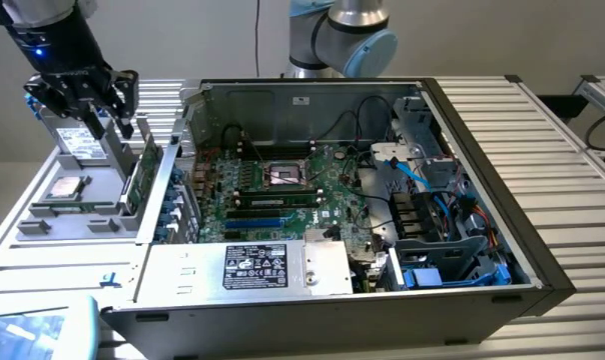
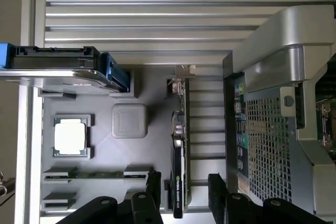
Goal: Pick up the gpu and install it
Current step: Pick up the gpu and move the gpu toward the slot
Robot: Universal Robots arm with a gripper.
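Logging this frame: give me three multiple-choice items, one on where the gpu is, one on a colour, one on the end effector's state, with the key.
1. Where is the flat green-and-black gpu card?
A. Plugged into the motherboard
B. Standing on edge in the grey plastic parts tray
C. Lying flat on the slatted table

2. What colour are the plastic rails on the grey metal drive?
A. Red
B. Yellow
C. Blue

3. How is the black end effector?
A. Open, straddling the gpu card
B. Shut on the drive
C. Shut on the gpu card

Key: 1 B, the card sits upright in a tray slot. 2 C, blue shows at the drive's end. 3 A, its fingers flank the card with gaps on both sides.
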